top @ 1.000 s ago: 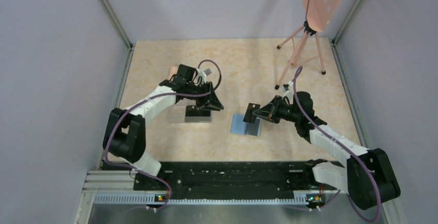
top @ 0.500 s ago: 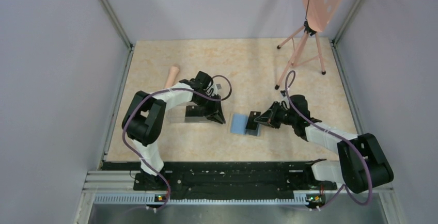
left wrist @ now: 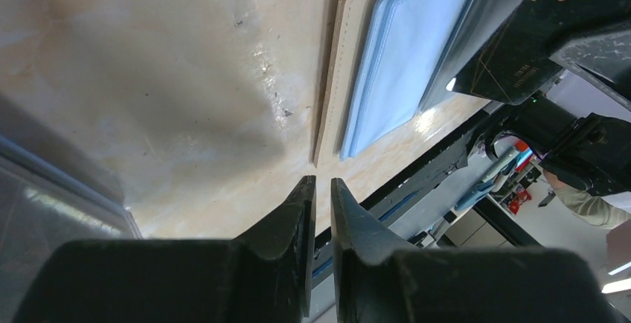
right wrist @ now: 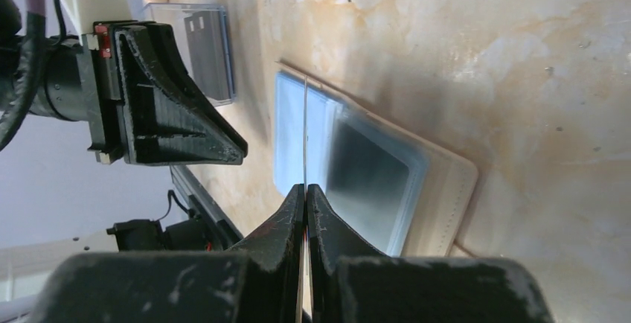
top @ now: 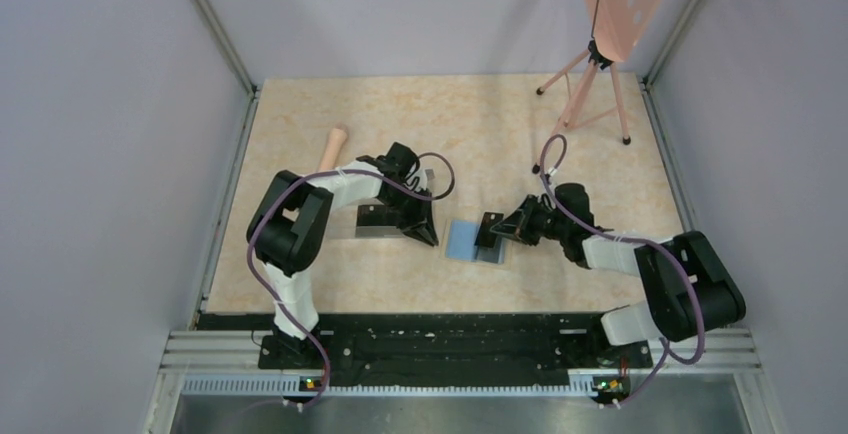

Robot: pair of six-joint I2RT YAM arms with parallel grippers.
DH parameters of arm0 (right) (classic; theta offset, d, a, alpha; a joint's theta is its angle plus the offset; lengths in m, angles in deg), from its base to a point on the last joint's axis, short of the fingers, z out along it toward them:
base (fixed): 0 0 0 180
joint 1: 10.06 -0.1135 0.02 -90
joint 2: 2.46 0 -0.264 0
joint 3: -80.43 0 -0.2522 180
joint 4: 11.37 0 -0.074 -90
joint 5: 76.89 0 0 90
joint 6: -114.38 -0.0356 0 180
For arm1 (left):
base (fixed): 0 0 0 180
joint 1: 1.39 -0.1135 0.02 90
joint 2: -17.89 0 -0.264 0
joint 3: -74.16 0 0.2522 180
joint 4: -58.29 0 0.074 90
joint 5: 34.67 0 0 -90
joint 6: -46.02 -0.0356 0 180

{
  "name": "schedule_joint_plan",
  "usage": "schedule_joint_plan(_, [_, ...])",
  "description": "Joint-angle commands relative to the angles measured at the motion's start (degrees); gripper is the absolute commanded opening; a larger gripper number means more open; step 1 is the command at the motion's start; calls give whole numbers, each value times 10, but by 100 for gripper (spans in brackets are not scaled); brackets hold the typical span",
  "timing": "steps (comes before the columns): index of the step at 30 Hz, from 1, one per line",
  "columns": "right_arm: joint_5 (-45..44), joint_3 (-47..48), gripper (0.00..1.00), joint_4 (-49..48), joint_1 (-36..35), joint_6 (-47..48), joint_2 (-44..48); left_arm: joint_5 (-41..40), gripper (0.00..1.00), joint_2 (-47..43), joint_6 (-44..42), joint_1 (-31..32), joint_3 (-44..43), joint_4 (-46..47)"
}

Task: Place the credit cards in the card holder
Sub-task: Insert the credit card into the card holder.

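**Right claw holds a card over the open holder; left claw idle beside it**

The card holder (top: 462,242) lies opened flat on the table (top: 480,124), near the middle and a little toward the near side. Its grey-blue inside faces up and its tan border shows around the edge in the left wrist view. It sits between the two grippers.

The right gripper (top: 503,233) reaches in from the right with its jaws pressed tight on a black credit card (top: 489,230). The right wrist view shows the card edge-on, as a thin line running out from between the fingertips and across the blue lining. The card is held at a slant above the right part of the holder. Whether its leading edge touches the lining cannot be told.

The left gripper (top: 432,238) is low over the table, just left of the holder and at the right end of the clear box (top: 362,224). Its jaws are almost together, with only a narrow slit between them. Nothing shows in that slit.

A second card (right wrist: 206,44), dark, lies flat inside the clear box, left of the holder.

A pale pink stick (top: 335,142) lies on the far left of the table. A pink tripod (top: 585,94) stands at the far right.
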Motion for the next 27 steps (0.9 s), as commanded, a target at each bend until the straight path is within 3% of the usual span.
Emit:
schedule_joint_plan(1, [-12,14,0,-49,4,19,-28,-29,18,25,-12,-1,-7,-21])
schedule_joint_plan(7, [-1,16,0,-69,4,23,-70,-35,17,38,-19,-1,-12,-25])
schedule_joint_plan(17, [-2,5,0,-64,-1,15,-62,-32,15,55,-27,0,-24,-31])
schedule_joint_plan(27, [-3,6,0,-101,-47,-26,-91,-26,13,68,-28,5,-29,-31])
